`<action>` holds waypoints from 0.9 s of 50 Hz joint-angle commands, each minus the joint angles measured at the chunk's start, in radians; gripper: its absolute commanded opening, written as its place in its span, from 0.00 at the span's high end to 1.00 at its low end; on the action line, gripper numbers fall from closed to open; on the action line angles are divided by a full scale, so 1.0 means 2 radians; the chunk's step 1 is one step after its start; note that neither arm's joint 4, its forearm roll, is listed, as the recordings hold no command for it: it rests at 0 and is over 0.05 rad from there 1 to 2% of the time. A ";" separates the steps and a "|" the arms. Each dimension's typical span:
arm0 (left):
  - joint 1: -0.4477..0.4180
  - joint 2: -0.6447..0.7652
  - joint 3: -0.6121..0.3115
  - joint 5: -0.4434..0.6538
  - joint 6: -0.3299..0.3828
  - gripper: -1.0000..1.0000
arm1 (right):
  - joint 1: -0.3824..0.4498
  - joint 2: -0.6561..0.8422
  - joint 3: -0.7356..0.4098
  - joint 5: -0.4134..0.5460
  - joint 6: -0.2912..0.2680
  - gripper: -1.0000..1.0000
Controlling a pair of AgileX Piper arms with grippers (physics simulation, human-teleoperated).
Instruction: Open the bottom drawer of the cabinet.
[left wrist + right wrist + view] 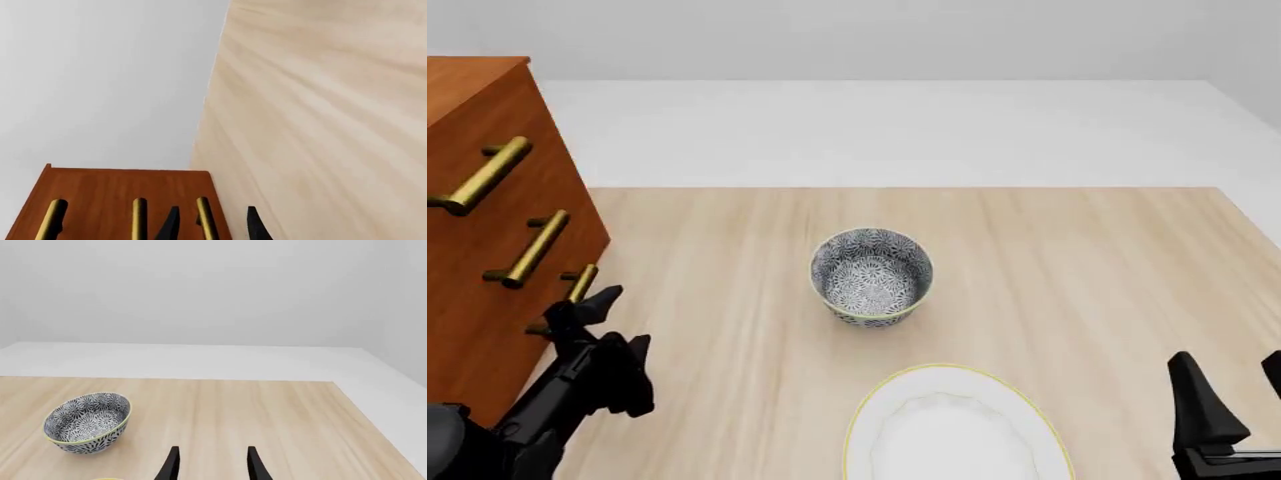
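We find the cabinet [487, 230] standing on the table [1068, 270] directly ahead of the left gripper [587, 300], all three drawers shut flush with its reddish-brown face. The bottom drawer [507, 340] is the lowest of the three, and its brass bar handle [583, 283] lies between the parted fingers of the left gripper: in the left wrist view one fingertip sits on each side of the bar [206, 217], spread and not yet closed on it. The two upper handles [483, 175] [531, 247] lie further off from the gripper, up the cabinet face, and are not to be taken. We judge the drawer to be a rigid wooden box that should slide out straight; the cabinet looks heavy enough to hold its place, though a skewed pull could bind the drawer. The brass bar is hard, smooth and thin, so we rate it slippery; the hold belongs at the bar's middle, fingers across it, pulling squarely away from the cabinet face. The right gripper [1228, 400] hangs with fingers apart, holding nothing, well apart from the cabinet; a patterned bowl [872, 275] and a white plate [948, 430] sit between the two arms and are not involved.
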 commanded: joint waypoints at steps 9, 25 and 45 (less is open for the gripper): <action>0.020 0.039 -0.022 0.000 -0.007 0.00 | 0.000 0.000 0.000 0.000 0.000 0.00; 0.033 0.056 -0.031 0.000 0.001 0.00 | 0.000 0.000 0.000 0.000 0.000 0.00; 0.054 0.062 -0.032 0.000 0.015 0.00 | 0.000 0.000 0.000 0.000 0.000 0.00</action>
